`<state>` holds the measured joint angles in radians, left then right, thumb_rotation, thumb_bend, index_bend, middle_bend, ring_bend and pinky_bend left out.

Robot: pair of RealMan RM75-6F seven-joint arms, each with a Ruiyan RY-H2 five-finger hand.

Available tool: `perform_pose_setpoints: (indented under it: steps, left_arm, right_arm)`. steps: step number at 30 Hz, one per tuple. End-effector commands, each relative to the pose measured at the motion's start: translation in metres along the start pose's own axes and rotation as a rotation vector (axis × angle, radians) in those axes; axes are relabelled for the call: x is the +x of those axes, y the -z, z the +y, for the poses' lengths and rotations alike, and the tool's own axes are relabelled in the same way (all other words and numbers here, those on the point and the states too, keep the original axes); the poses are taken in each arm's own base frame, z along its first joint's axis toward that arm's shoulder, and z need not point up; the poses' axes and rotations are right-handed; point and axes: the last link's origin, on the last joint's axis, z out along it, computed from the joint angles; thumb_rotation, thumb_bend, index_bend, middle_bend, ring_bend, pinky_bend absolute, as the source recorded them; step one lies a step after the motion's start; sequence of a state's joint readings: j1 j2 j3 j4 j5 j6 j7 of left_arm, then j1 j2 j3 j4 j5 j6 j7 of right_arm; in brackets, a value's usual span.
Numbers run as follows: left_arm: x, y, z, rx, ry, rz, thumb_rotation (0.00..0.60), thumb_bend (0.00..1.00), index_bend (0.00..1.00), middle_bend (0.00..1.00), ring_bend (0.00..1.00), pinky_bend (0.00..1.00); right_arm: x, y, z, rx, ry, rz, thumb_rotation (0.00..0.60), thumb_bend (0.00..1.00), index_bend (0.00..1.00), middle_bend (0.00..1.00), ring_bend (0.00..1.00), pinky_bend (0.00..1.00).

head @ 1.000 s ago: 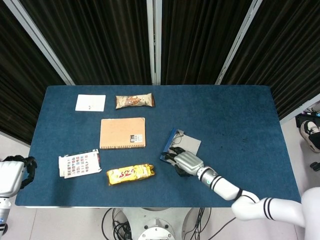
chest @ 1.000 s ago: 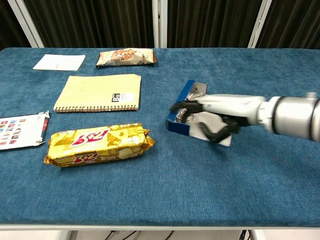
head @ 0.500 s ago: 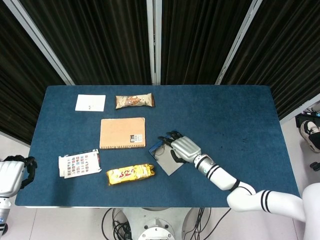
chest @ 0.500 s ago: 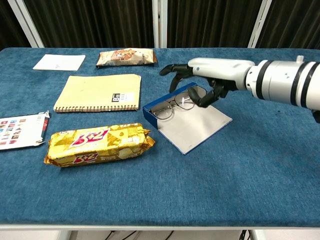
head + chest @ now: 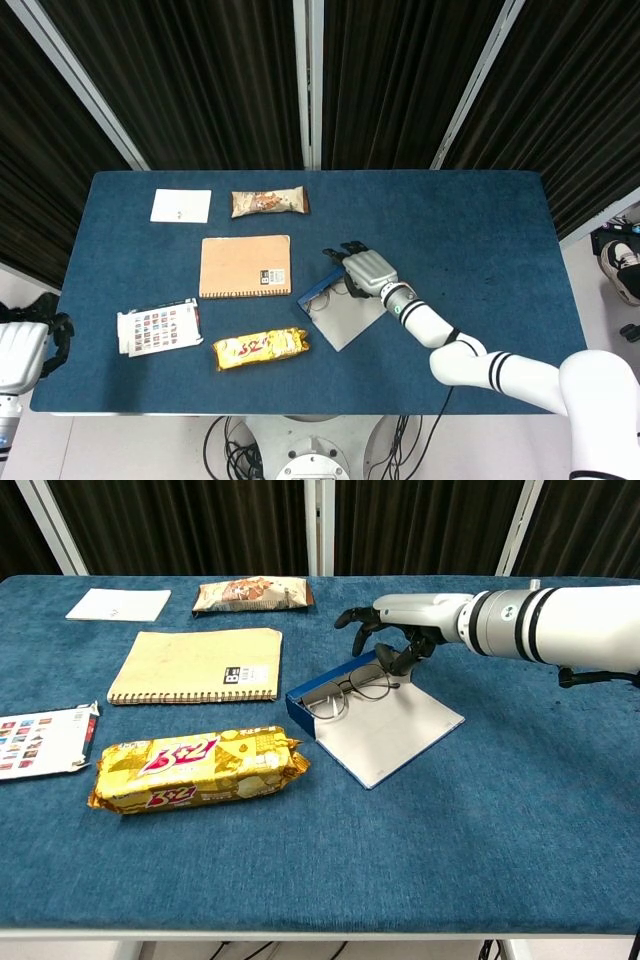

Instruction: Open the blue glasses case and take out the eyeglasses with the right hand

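Observation:
The blue glasses case (image 5: 301, 708) (image 5: 318, 288) lies open at the table's middle, its grey lid (image 5: 392, 734) (image 5: 343, 322) flat on the cloth toward me. The thin-rimmed eyeglasses (image 5: 348, 692) (image 5: 322, 294) rest across the blue tray. My right hand (image 5: 392, 632) (image 5: 365, 270) hovers over the case's far right end, some fingers stretched left and others curled down beside the right lens. No grip on the frame shows. My left hand (image 5: 52, 330) hangs off the table's left edge, empty.
A yellow snack pack (image 5: 195, 768) lies just left of the case. A tan notebook (image 5: 198, 664), a brown snack bag (image 5: 250, 593), a white card (image 5: 118, 604) and a printed booklet (image 5: 40, 740) fill the left half of the table (image 5: 520, 810).
The open case turned clockwise and shifted left, baring the eyeglasses. My right hand then moved to the case's far right end.

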<state>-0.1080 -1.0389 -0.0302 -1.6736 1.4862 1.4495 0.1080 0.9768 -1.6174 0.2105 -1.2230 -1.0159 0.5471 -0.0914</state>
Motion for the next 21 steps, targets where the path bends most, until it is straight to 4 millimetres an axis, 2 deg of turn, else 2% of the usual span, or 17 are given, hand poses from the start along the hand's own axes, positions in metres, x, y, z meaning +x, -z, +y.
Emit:
perform_pose_setpoints:
  steps: [1, 7, 9, 11, 15, 17, 19, 21]
  left_arm:
    - [0.000, 0.000, 0.000, 0.000, 0.000, -0.001, 0.600, 0.58, 0.67, 0.64, 0.45, 0.45]
    - [0.000, 0.000, 0.000, -0.005, 0.002, -0.001, 0.600, 0.58, 0.67, 0.64, 0.45, 0.45]
    - [0.000, 0.000, 0.001, -0.006, 0.003, -0.001, 0.600, 0.58, 0.66, 0.64, 0.45, 0.45]
    - [0.000, 0.000, 0.001, -0.006, 0.003, -0.002, 0.600, 0.58, 0.66, 0.64, 0.45, 0.45]
    - [0.000, 0.000, 0.000, -0.006, 0.005, -0.002, 0.600, 0.58, 0.66, 0.64, 0.45, 0.45]
    - [0.000, 0.000, 0.000, -0.006, 0.005, -0.002, 0.600, 0.58, 0.66, 0.64, 0.45, 0.45]
    - [0.000, 0.000, 0.000, -0.006, 0.006, -0.002, 0.600, 0.58, 0.66, 0.64, 0.45, 0.45]
    - [0.001, 0.000, 0.000, -0.006, 0.006, -0.002, 0.600, 0.58, 0.66, 0.64, 0.45, 0.45]
  right_arm:
    - [0.000, 0.010, 0.008, -0.015, 0.004, -0.002, 0.600, 0.78, 0.00, 0.23, 0.00, 0.00]
    - [0.001, 0.049, 0.027, -0.046, 0.023, 0.014, 0.600, 0.73, 0.00, 0.28, 0.00, 0.00]
    - [0.002, 0.059, 0.030, -0.055, 0.025, 0.011, 0.600, 0.67, 0.00, 0.29, 0.00, 0.00]
    - [0.003, 0.064, 0.029, -0.058, 0.025, 0.015, 0.600, 0.57, 0.00, 0.29, 0.00, 0.00]
    - [0.001, 0.057, 0.016, -0.036, 0.023, 0.026, 0.600, 0.32, 0.03, 0.26, 0.00, 0.00]
    - [-0.001, 0.049, 0.006, -0.014, 0.023, 0.022, 0.600, 0.26, 0.07, 0.25, 0.00, 0.00]
    - [-0.003, 0.039, -0.002, 0.001, 0.030, 0.015, 0.600, 0.26, 0.12, 0.24, 0.00, 0.00]
    - [-0.004, 0.031, -0.008, 0.004, 0.035, 0.008, 0.600, 0.31, 0.18, 0.24, 0.00, 0.00]
